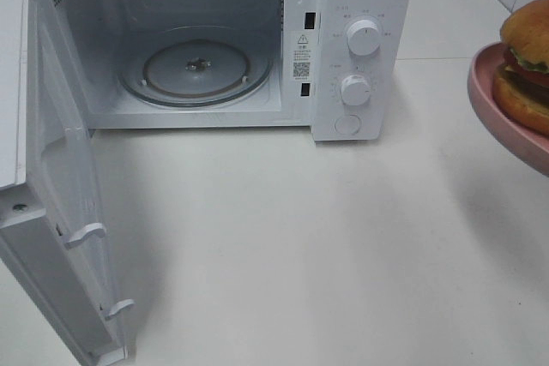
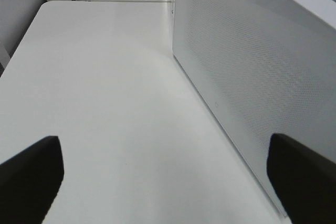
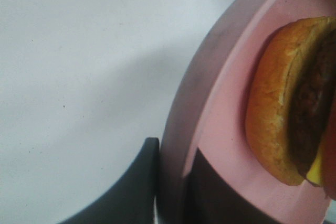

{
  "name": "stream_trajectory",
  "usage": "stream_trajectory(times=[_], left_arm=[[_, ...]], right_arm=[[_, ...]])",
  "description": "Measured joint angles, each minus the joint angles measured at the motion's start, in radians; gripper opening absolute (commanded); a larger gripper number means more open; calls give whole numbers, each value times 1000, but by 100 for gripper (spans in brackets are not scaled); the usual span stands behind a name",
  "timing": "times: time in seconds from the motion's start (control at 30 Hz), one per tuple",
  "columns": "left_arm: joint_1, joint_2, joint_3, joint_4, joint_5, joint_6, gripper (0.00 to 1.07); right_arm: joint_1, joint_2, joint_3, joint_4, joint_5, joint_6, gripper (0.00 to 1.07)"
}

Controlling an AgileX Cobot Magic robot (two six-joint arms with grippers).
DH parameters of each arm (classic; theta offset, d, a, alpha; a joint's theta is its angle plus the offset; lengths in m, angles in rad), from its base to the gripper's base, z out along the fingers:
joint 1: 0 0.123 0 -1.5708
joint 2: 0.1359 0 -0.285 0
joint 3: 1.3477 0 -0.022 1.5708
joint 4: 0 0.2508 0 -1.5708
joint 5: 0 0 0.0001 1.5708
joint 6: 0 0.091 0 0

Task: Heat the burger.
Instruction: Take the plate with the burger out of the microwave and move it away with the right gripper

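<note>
The burger (image 1: 529, 36) lies on a pink plate (image 1: 482, 96) at the right edge of the exterior view, held above the white table. In the right wrist view my right gripper (image 3: 176, 192) is shut on the plate's rim (image 3: 210, 66), one finger under it and one on top, with the burger (image 3: 273, 114) close beside. The white microwave (image 1: 360, 6) stands at the back with its door (image 1: 60, 195) swung wide open and its glass turntable (image 1: 197, 70) bare. My left gripper (image 2: 168, 182) is open and empty next to the door's perforated panel (image 2: 252, 77). Neither arm shows in the exterior view.
The microwave's two knobs (image 1: 363, 38) and control panel face front, to the right of the cavity. The open door juts forward at the left. White tabletop (image 1: 300, 237) spreads in front of the microwave. A table seam (image 2: 105, 1) shows beyond the door in the left wrist view.
</note>
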Motion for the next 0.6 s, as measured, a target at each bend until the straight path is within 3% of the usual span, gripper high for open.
stream_trajectory(times=[0.27,0.6], left_arm=[[0,0,0,0,0,0,98],[0,0,0,0,0,0,98]], right_arm=[[0,62,0,-51,86,238,0],[0,282,0,-116,125,650,0]])
